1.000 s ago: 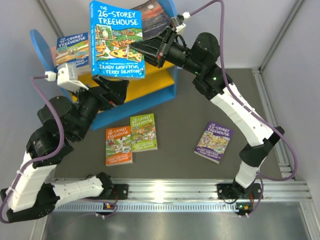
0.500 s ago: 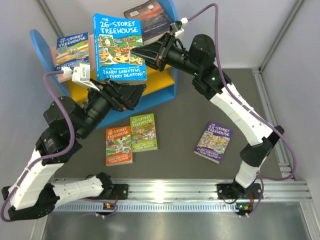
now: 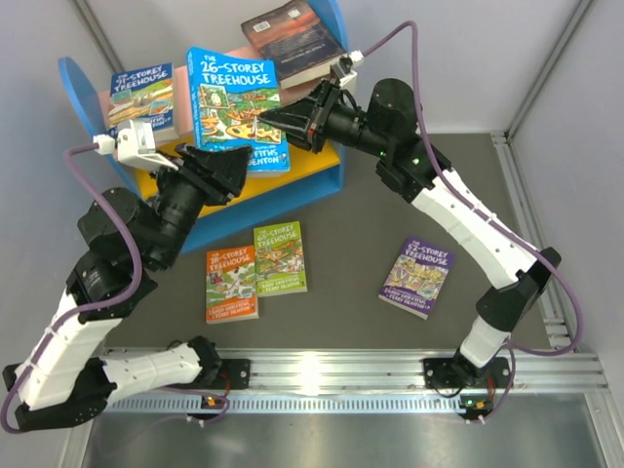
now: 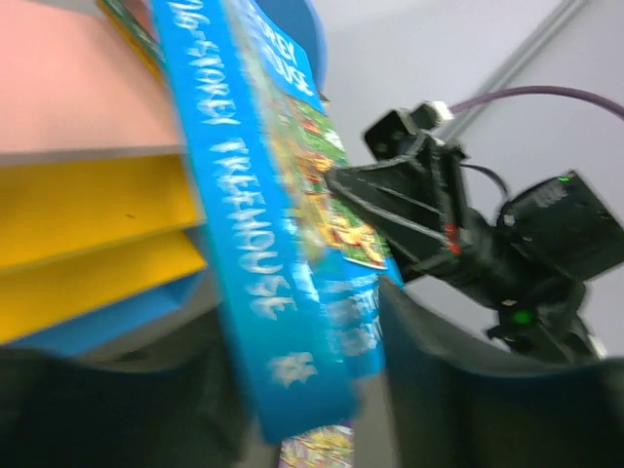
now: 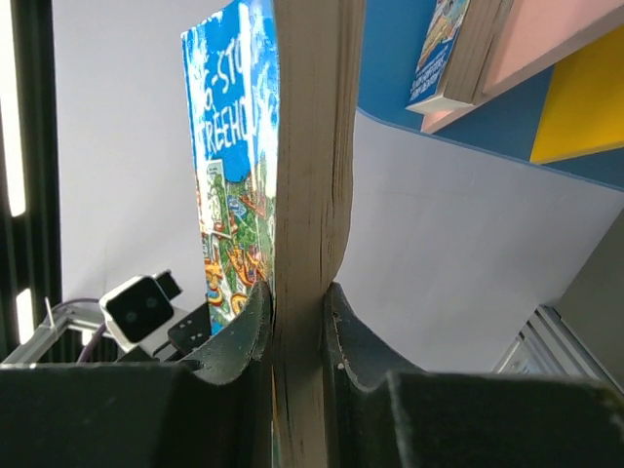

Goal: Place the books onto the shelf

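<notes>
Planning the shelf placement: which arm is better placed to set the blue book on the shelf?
Right. The right fingers are clamped on the blue book, up at the shelf. The left fingers only bracket its lower edge; grip unclear.

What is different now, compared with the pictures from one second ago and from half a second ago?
The right gripper, shut on the blue book throughout, lowered it toward the shelf. The left gripper swung right, then came back to the book's lower edge, a finger on each side of the spine; whether it grips is unclear. The dark book, orange book, green book and purple book did not move.
</notes>
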Tool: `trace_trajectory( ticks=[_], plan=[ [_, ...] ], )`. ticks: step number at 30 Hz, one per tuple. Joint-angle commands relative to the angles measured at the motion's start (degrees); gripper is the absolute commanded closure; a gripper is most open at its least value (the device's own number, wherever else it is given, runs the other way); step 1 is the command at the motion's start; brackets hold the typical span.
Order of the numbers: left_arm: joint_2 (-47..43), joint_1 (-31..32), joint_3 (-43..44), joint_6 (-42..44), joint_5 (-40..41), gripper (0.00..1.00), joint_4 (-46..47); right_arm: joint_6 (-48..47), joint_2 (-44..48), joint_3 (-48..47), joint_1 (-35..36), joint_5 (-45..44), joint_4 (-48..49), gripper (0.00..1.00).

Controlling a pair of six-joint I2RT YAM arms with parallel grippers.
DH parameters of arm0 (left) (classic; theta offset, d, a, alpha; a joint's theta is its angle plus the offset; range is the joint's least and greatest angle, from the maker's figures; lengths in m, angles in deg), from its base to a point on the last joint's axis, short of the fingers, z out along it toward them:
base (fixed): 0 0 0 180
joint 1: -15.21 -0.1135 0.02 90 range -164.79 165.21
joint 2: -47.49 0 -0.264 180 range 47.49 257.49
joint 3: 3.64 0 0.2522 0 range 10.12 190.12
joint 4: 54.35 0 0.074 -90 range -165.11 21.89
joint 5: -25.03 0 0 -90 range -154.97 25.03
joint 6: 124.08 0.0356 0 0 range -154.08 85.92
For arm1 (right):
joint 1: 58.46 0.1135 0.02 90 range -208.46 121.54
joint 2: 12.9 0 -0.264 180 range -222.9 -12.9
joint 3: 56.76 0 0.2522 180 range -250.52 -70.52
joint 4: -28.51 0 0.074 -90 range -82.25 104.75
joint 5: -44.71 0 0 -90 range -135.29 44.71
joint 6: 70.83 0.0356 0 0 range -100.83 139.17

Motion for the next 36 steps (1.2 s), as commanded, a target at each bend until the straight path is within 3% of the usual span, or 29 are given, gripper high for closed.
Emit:
trace_trajectory(
  ticks=[1, 2, 3, 4, 5, 7, 8, 9, 11, 12, 21, 22, 25, 27, 28, 29, 30, 32, 36],
  plan=[
    [1.2, 0.1, 3.2, 2.4, 1.9, 0.53, 6.8, -1.0, 4.4, -0.5, 0.0, 0.7, 5.0, 1.00],
    [1.5, 0.1, 3.4, 2.3, 1.5, 0.63, 6.8, -0.9, 4.2, -0.8, 0.1, 0.7, 5.0, 1.00],
    [1.9, 0.1, 3.4, 1.9, 1.4, 0.84, 6.5, -0.7, 4.0, -0.9, 0.1, 0.8, 5.1, 1.00],
    [2.0, 0.1, 3.4, 1.8, 1.4, 0.94, 6.4, -0.6, 4.0, -1.3, 0.1, 0.8, 5.0, 1.00],
    [2.3, 0.1, 3.3, 1.6, 1.7, 1.00, 6.4, -0.6, 3.7, -1.6, 0.0, 0.9, 4.9, 1.00],
    [2.6, 0.1, 3.5, 1.7, 2.2, 1.00, 6.4, -0.8, 3.3, -2.3, 0.0, 1.4, 5.0, 0.99],
    [2.6, 0.1, 3.8, 2.2, 2.9, 1.00, 6.4, -0.9, 3.0, -3.1, 0.0, 2.0, 5.0, 0.92],
    [3.0, 0.2, 4.4, 2.9, 4.9, 1.00, 5.7, -1.4, 2.8, -3.5, 0.0, 2.1, 5.0, 0.61],
    [4.4, 0.1, 7.6, 4.0, 8.7, 1.00, 3.8, -2.1, 3.2, -3.7, -0.2, 2.8, 5.0, 0.31],
    [5.0, 0.2, 8.7, 6.9, 11.2, 1.00, 3.5, -2.4, 3.4, -3.3, -0.3, 3.0, 5.0, 0.01],
    [17.6, 0.0, 25.1, 22.2, 18.0, 1.00, -2.7, -4.4, 12.3, 13.0, -2.7, 5.7, 5.0, 0.00],
    [19.6, 0.0, 31.0, 23.6, 17.7, 1.00, -7.5, -4.5, 13.5, 15.3, -2.8, 6.0, 5.1, 0.00],
    [28.4, -0.9, 44.6, 28.5, 11.2, 1.00, -19.2, -4.8, 14.9, 18.0, -2.9, 6.7, 4.9, 0.00],
    [31.5, -4.2, 47.5, 29.3, 5.8, 1.00, -23.2, -4.9, 15.3, 18.6, -2.9, 7.2, 5.0, 0.00],
    [31.8, -9.2, 47.3, 28.4, 0.3, 1.00, -26.1, -5.1, 15.1, 18.5, -2.9, 7.8, 5.0, 0.00],
    [32.0, -9.2, 47.0, 26.7, -4.0, 1.00, -27.7, -5.2, 15.1, 18.4, -2.9, 8.1, 5.0, 0.00],
    [31.7, -18.3, 46.7, 24.2, -8.4, 1.00, -28.9, -5.3, 15.0, 18.2, -2.9, 8.5, 4.9, 0.00],
    [29.9, -30.6, 41.8, 19.0, -19.4, 1.00, -28.2, -5.8, 15.3, 18.0, -2.9, 9.1, 4.5, 0.00],
    [25.2, -41.0, 34.4, 14.5, -30.3, 1.00, -21.3, -7.0, 16.7, 19.3, -2.9, 9.2, 3.6, 0.00]
  ],
)
